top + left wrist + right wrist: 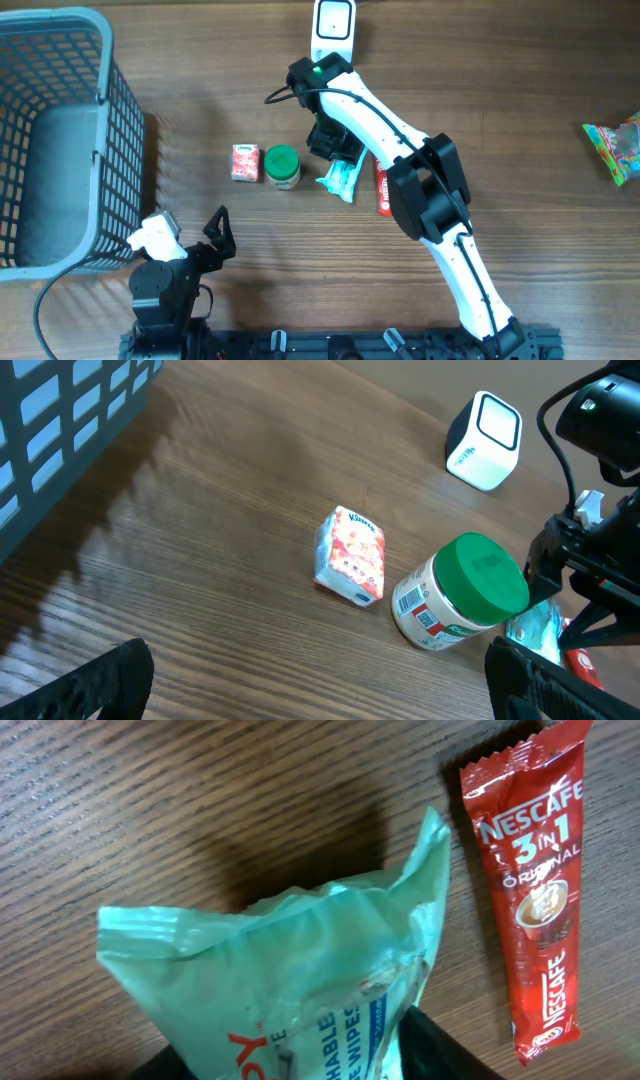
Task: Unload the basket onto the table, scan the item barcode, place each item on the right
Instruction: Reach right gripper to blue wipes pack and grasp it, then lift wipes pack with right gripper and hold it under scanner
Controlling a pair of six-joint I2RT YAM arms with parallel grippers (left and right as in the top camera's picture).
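Wooden table (200,80), grey mesh basket (125,150) far left. Right gripper (335,150) is over the green wipes pack (270,980) at centre, with the jaws seemingly around it; can't tell if gripped. Left gripper (218,228) is spread wide, empty, near the basket. White scanner (332,22) at the top edge, well apart. Green-lid jar (282,166) just beside Kleenex pack (245,162). 1 Nescafé sachet (530,890) right of the wipes.

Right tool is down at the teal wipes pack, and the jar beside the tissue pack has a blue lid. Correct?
No: the lid is green, as the left wrist view shows. The rest holds: the right tool is at the teal wipes pack, the jar beside the tissue pack.
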